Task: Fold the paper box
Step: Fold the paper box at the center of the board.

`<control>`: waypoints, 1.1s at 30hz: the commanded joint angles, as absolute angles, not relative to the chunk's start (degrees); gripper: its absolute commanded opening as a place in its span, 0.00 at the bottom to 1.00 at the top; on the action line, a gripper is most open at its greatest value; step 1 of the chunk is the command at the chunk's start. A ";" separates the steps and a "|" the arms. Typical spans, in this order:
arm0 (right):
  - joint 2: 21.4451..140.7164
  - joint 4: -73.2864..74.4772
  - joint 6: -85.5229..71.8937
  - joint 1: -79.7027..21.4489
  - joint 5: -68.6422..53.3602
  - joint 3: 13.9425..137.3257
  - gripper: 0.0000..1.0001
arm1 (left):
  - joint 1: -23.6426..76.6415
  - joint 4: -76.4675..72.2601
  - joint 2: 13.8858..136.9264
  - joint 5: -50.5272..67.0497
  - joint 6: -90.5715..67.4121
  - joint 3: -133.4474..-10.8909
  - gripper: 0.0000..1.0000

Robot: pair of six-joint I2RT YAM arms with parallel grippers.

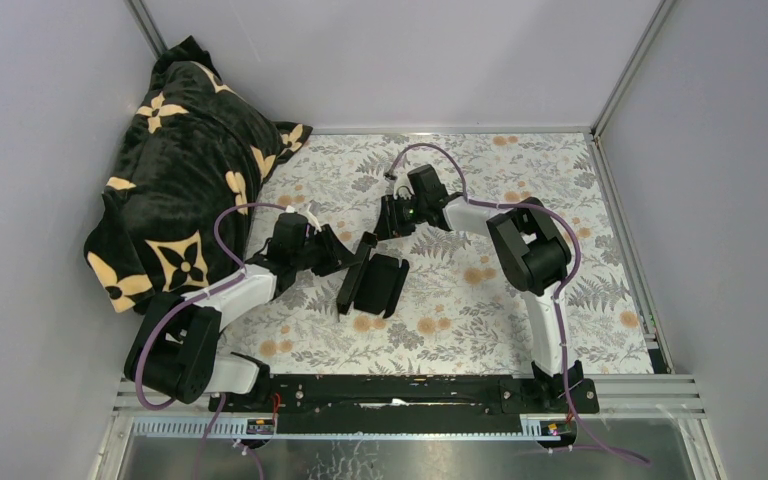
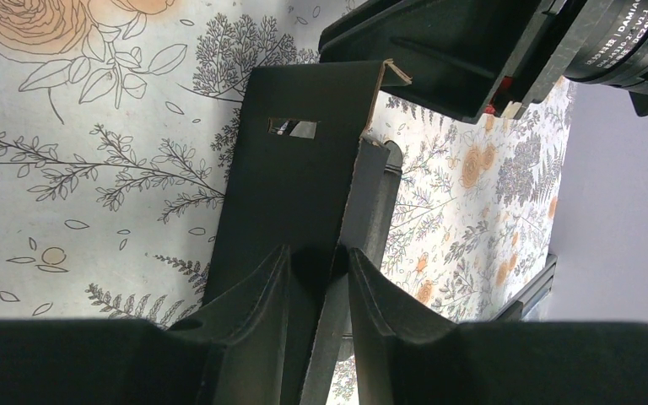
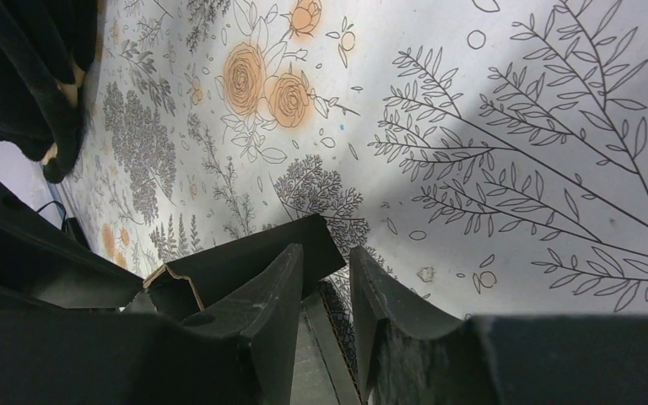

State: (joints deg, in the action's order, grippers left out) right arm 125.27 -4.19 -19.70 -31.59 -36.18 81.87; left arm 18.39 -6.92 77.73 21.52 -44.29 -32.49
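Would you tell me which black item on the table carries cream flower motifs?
The plush blanket at the far left; the paper box is plain matte black.

paper box (image 1: 378, 284) | left pincer (image 1: 346, 254) at its left wall | right pincer (image 1: 387, 224) at its far end

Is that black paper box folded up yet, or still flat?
Half folded: the box has one side panel raised beside a flat one. No closed box shape yet.

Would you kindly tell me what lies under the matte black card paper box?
Around the matte black card paper box the floral-printed table cover shows, and a pale glimpse through its small rectangular slot. Whatever lies directly beneath the card is covered.
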 commanded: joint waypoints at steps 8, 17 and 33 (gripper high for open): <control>123.67 -7.26 -21.94 -32.78 -42.51 85.46 0.36 | 18.63 -3.34 79.27 18.46 -42.10 -33.01 0.36; 124.74 -7.39 -22.31 -32.73 -44.91 85.92 0.37 | 18.57 -3.98 79.15 18.15 -42.23 -32.40 0.36; 126.81 -6.48 -22.37 -32.77 -47.77 86.47 0.39 | 17.94 -4.79 77.28 17.67 -42.71 -30.68 0.36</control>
